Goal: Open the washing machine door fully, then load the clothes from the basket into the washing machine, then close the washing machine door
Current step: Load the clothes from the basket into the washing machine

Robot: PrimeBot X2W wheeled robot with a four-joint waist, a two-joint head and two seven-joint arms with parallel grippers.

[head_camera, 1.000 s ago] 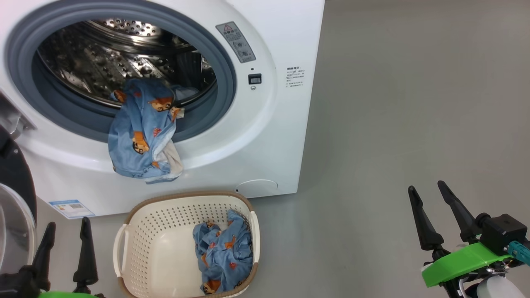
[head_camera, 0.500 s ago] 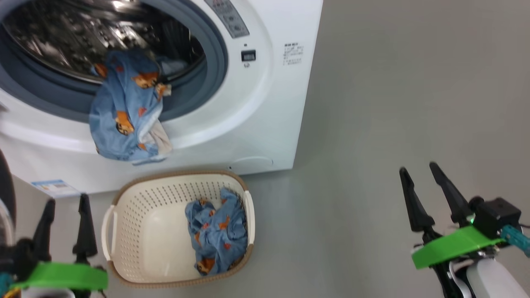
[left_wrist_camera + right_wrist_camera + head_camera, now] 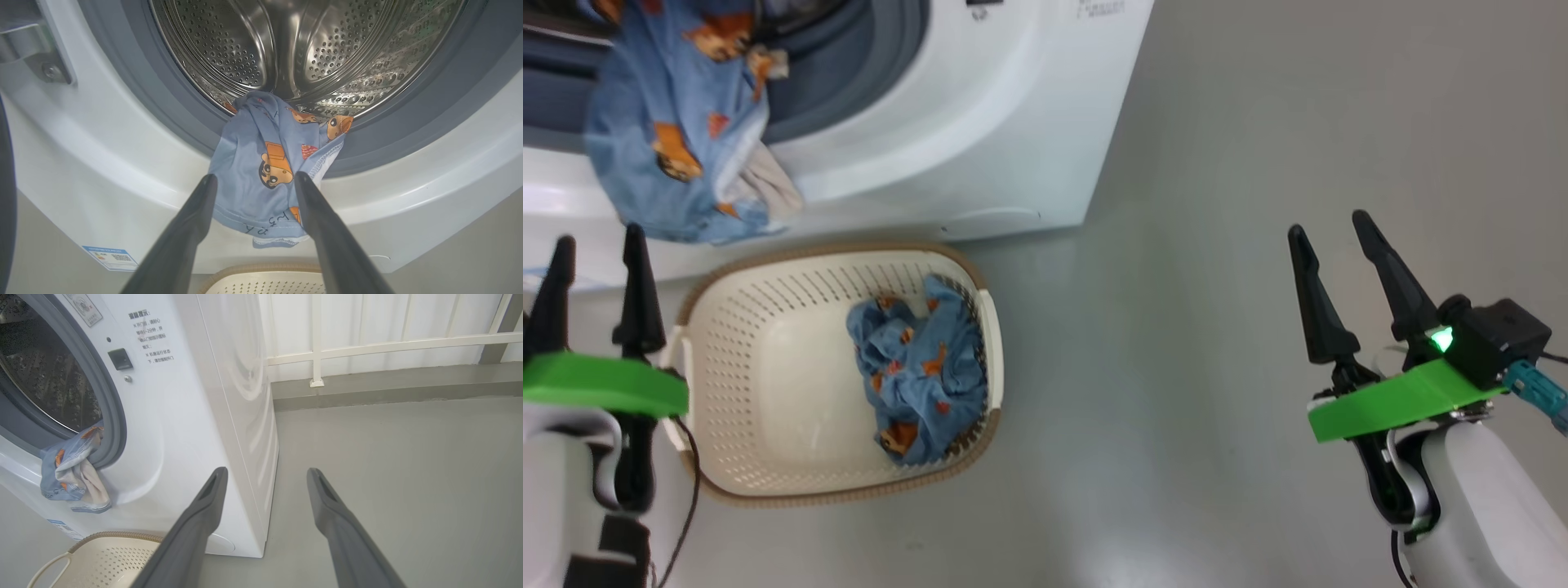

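Note:
The white washing machine (image 3: 980, 122) stands at the top left with its mouth open. One piece of the light blue clothes (image 3: 670, 122) hangs out over the grey gasket and down the front; in the left wrist view this garment (image 3: 265, 163) drapes from the steel drum (image 3: 310, 49). Another bundle of clothes (image 3: 915, 376) lies in the right half of the cream basket (image 3: 760, 384) on the floor below. My left gripper (image 3: 596, 235) is open, left of the basket, empty. My right gripper (image 3: 1327, 222) is open over bare floor far right. A dark strip of the door (image 3: 6, 204) shows at the left edge.
Grey floor (image 3: 1258, 122) stretches to the right of the machine. A white railing and low kerb (image 3: 367, 347) run behind it in the right wrist view. A blue label sticker (image 3: 109, 257) sits low on the machine front, and the door hinge (image 3: 41, 61) at the upper left.
The head camera has tilted down, so the machine and basket have slid up the picture. Both grippers stay open and empty. The clothes lie as before.

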